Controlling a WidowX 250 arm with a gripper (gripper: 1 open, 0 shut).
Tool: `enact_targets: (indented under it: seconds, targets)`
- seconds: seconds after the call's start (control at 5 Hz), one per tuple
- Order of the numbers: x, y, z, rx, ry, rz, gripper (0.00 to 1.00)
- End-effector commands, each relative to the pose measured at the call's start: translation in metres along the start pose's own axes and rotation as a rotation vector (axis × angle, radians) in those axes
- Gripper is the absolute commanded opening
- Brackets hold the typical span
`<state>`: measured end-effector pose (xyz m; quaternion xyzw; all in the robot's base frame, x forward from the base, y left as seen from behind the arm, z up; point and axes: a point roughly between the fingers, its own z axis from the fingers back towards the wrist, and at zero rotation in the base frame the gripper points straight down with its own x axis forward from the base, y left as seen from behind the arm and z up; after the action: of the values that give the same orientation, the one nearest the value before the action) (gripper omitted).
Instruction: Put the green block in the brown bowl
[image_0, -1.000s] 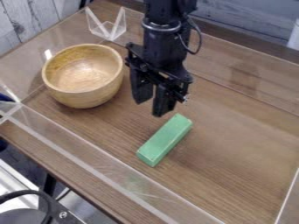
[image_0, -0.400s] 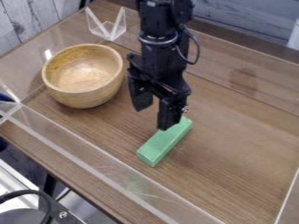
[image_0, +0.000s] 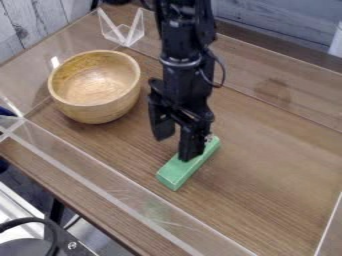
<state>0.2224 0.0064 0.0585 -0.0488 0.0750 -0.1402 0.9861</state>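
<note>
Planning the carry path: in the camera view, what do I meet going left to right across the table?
brown bowl → end effector, jaws open and down at the green block; those two overlap, so I can't order them against each other.

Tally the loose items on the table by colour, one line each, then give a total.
Green: 1, the green block lying flat on the wood table.
Tan-brown: 1, the brown bowl, with nothing inside.
Total: 2
</note>
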Motion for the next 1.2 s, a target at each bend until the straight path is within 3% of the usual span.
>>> enact_targets:
  seconds: [0.0, 0.2, 0.6, 1.0]
  targets:
    - [0.008, 0.004, -0.003, 0.058, -0.004, -0.033, 1.00]
    - [0.009, 0.004, -0.015, 0.102, 0.033, -0.067, 1.00]
    - [0.028, -0.006, -0.027, 0.090, 0.076, -0.037, 1.00]
    - [0.021, -0.004, -0.029, 0.077, 0.037, -0.035, 1.00]
